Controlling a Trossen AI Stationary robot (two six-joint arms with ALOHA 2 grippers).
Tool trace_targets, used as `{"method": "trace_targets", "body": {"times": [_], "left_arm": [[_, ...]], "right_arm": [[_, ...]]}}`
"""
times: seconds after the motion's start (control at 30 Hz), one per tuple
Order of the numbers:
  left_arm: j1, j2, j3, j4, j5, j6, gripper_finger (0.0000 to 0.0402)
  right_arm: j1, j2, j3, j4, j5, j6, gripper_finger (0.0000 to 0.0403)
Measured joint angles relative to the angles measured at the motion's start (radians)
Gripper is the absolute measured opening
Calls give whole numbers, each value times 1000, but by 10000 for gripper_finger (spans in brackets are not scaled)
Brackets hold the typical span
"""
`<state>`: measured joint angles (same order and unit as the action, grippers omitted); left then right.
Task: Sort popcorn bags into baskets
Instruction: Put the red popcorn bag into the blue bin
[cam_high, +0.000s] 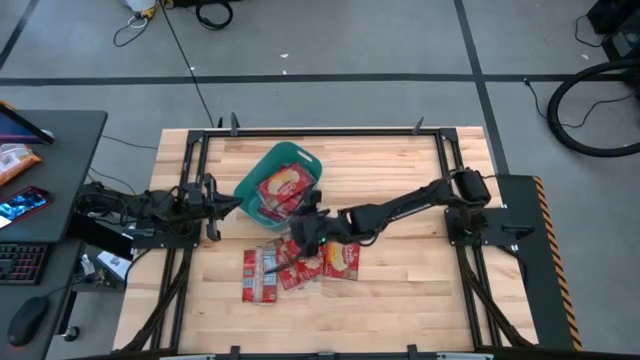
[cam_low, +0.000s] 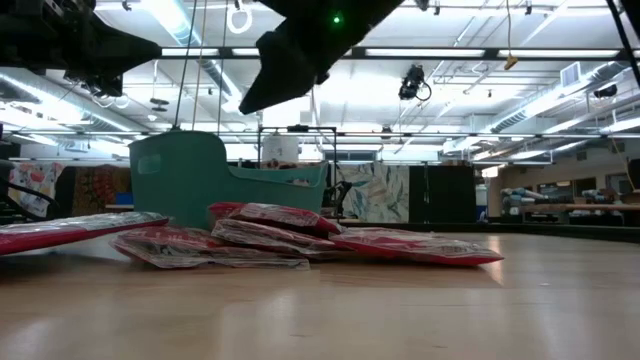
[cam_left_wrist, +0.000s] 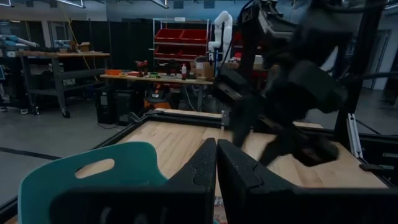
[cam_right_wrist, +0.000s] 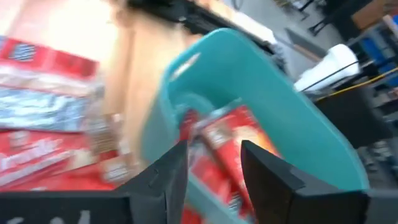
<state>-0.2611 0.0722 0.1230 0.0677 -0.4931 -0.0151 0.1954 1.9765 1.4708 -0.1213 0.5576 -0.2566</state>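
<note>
The teal basket (cam_high: 290, 153) stands at the table's far middle, with several red popcorn bags (cam_high: 282, 185) lying inside it. Several more bags (cam_high: 262, 272) lie overlapping on the wood just near of it, and they form a low pile (cam_low: 270, 225) in the low view. My right gripper (cam_high: 303, 228) hovers open and empty above the basket's near rim and the pile. Its wrist view looks past the fingertips (cam_right_wrist: 214, 165) into the basket (cam_right_wrist: 298, 124) and onto the bags in it (cam_right_wrist: 230, 143). My left gripper (cam_high: 232, 205) is shut (cam_left_wrist: 216, 152) close beside the basket's left corner (cam_left_wrist: 93, 180). Whether it touches the basket, I cannot tell.
Black frame rails (cam_high: 190, 190) run along the table's left, right and far sides. A dark desk off the left edge carries an orange snack packet (cam_high: 15, 160), a phone and a keyboard. Bare wood (cam_high: 420, 290) lies right of and near the pile.
</note>
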Motion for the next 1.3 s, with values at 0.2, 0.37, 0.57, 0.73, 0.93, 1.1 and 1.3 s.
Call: {"method": "trace_targets", "body": {"times": [0.2,0.37,0.57,0.73,0.93,1.1,1.3], "left_arm": [[0,0,0,0,0,0,18],[0,0,0,0,0,0,18],[0,0,0,1,0,0,18],[0,0,0,0,0,1,18],[0,0,0,1,0,1,18],[0,0,0,1,0,1,18],[0,9,0,3,-1,0,18]], "right_arm": [[59,1,-1,-112,-1,73,167],[74,1,-1,-165,-7,149,201],[82,1,-1,-230,-32,186,260],[116,1,-1,-227,-7,183,284],[145,2,-1,-240,29,212,282],[160,50,1,-256,2,266,282],[191,164,-1,-216,47,176,282]]}}
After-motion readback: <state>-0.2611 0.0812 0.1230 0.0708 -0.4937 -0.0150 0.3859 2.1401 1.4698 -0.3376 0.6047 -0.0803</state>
